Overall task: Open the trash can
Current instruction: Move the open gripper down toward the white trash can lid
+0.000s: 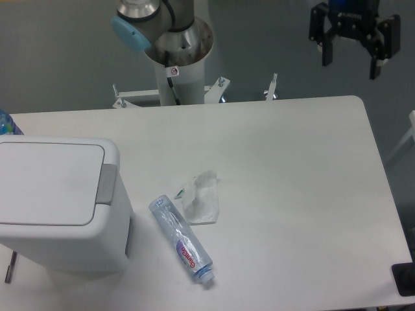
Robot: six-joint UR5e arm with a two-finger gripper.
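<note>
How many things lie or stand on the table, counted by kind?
Large boxy white plastic trash can with flat lid: 1
Clear plastic bottle, lying on its side: 1
Crumpled clear plastic wrapper: 1
Blue item at the back left: 1
Total: 4

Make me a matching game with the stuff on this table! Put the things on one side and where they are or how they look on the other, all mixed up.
Things:
1. trash can
2. bottle
3. gripper
4. crumpled wrapper

Descriptions:
A. lying on its side
B. lid shut, at the table's left
C. open, up in the air
D. clear plastic, beside the bottle's base end

Pairs: 1-B, 2-A, 3-C, 4-D
</note>
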